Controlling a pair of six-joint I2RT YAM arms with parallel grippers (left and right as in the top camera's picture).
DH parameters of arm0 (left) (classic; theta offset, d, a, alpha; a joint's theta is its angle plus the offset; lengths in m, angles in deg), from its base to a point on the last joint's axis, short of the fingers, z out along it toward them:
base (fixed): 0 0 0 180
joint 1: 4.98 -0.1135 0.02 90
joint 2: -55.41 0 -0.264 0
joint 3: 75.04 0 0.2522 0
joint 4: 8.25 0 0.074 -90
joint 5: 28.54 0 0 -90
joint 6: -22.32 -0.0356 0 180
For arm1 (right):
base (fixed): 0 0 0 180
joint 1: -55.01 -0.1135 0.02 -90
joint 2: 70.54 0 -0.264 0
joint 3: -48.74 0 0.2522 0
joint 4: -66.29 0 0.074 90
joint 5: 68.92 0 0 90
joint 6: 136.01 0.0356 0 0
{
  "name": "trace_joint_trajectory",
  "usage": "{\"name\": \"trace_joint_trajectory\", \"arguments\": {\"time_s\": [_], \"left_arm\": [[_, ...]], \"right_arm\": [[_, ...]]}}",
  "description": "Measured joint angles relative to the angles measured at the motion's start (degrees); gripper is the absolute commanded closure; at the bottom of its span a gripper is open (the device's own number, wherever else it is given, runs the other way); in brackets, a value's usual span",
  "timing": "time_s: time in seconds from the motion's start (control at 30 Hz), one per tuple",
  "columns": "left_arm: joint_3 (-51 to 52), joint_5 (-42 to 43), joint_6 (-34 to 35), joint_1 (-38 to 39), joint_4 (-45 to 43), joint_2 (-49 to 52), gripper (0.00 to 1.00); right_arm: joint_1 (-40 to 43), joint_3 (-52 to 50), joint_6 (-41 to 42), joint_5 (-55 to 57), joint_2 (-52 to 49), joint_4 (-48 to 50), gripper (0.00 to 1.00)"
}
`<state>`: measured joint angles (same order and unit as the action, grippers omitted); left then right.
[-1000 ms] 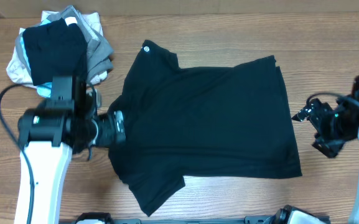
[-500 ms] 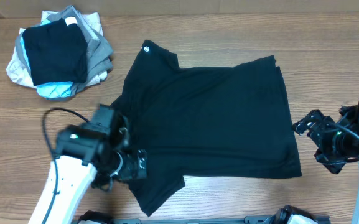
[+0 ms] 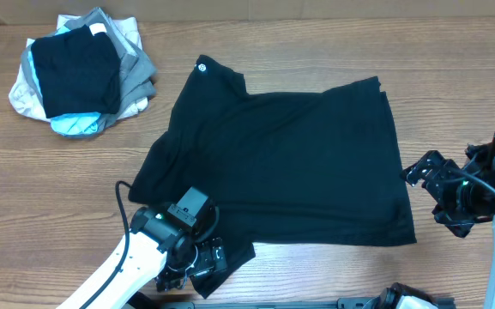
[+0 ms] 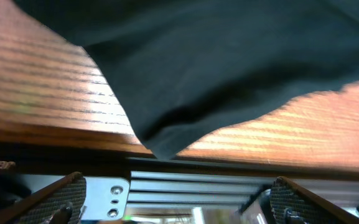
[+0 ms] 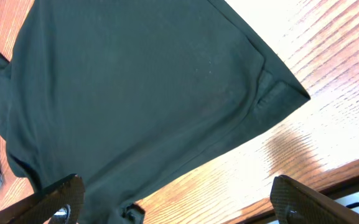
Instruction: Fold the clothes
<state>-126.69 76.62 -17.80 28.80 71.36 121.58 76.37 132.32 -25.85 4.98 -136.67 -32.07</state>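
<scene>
The left gripper point(image 3: 208, 257) has been swung from 9 o'clock of the flat, mid-table shirt point(image 3: 290, 163) to its 7 o'clock sleeve point(image 4: 160, 134), jaws spread. The right gripper point(image 3: 431, 196) is held wide at 3 o'clock. The sleeve tip, seemingly overhanging the table point(image 3: 75, 189), should be pinched squarely.

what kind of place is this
Probably a robot lab bench: a white robot arm at a wooden table, an aluminium rail on its edge, a black shirt spread flat.
</scene>
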Motion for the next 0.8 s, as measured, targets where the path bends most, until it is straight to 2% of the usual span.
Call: {"name": "trace_joint_trajectory", "arguments": {"time_s": [0.33,0.8], "left_arm": [[6.6,-0.9,9.4,0.0,-5.0,0.0,0.09],[7.6,-1.8,14.3,0.0,-9.3,1.3,0.09]], "right_arm": [[0.0,-0.1,-0.3,0.0,0.0,0.6,0.00],[0.0,-0.2,-0.5,-1.9,0.0,1.5,0.00]]}}
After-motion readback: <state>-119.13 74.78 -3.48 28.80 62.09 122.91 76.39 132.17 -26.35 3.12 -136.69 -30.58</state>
